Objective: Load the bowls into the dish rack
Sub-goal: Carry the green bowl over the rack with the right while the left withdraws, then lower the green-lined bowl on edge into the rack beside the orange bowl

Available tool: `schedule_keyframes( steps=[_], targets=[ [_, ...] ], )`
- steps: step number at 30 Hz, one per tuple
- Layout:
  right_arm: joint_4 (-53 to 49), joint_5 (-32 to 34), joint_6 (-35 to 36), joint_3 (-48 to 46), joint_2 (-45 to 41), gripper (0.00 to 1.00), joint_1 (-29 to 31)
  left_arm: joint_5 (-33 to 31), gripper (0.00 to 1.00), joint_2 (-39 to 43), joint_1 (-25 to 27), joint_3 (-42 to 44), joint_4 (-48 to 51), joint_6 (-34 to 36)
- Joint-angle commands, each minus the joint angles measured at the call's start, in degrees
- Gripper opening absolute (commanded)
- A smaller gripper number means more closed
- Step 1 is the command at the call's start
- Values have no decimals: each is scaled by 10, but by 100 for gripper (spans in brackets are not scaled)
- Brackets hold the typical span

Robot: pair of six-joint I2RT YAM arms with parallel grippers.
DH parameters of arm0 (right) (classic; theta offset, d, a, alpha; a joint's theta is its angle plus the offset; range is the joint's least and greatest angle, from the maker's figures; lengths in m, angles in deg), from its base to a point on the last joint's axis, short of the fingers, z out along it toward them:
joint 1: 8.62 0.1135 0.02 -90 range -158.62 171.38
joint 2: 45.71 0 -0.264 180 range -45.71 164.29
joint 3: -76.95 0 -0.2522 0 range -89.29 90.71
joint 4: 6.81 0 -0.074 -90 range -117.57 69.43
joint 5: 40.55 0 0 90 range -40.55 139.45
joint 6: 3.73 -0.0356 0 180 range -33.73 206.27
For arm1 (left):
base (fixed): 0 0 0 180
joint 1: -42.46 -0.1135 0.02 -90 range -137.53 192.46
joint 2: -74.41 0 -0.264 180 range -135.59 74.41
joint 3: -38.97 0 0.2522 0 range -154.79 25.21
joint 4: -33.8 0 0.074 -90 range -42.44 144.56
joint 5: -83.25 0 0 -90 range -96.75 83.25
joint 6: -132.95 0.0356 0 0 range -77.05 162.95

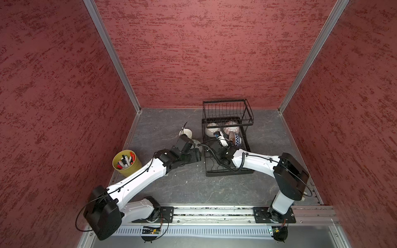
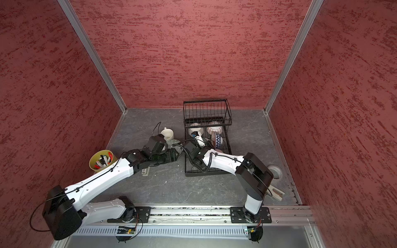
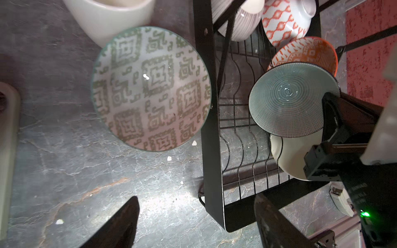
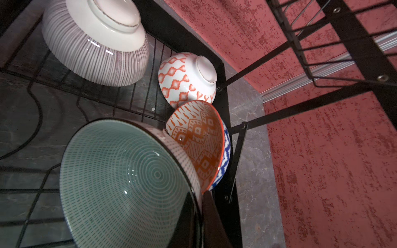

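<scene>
So, my right pincer point(image 4: 200, 216): clamped on the rim of the teal bowl point(image 4: 124, 182), which hangs tilted inside the rack point(image 1: 227, 171), low over its wire floor.
My left pincer point(image 3: 197, 223): spread apart and holding nothing, hanging over the table point(image 1: 182, 189) by the rack's left edge.
Already in the rack: striped bowl point(image 4: 96, 53) upside down at the far left corner; orange bowl point(image 4: 182, 81) upside down at the far right corner; zigzag bowl point(image 4: 199, 146) on edge along the right side; cream bowl point(image 3: 290, 158) just beside the held one.
Left to do, as I judge: set down the teal bowl, then load the green-patterned bowl point(image 3: 150, 88), which sits on the table just outside the rack's left edge.
Not mine to load: mug point(image 3: 109, 19), close against that bowl; pot of markers point(image 1: 126, 163) near the table's left edge.
In the way: the rack's left rail and the mug crowd the green-patterned bowl, and my two arms sit close together there.
</scene>
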Motion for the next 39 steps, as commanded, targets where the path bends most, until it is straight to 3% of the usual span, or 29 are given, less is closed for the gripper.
schedule_keyframes(
  steps=[1,15,39],
  targets=[
    [47,67,32,33,6,0,-3,-11,84,25,-16,7,11,6],
    [134,140,140,41,49,0,-6,-11,85,50,-43,9,24,19],
    [293,171,271,0,66,0,-23,-7,85,55,-47,15,25,20]
  ],
)
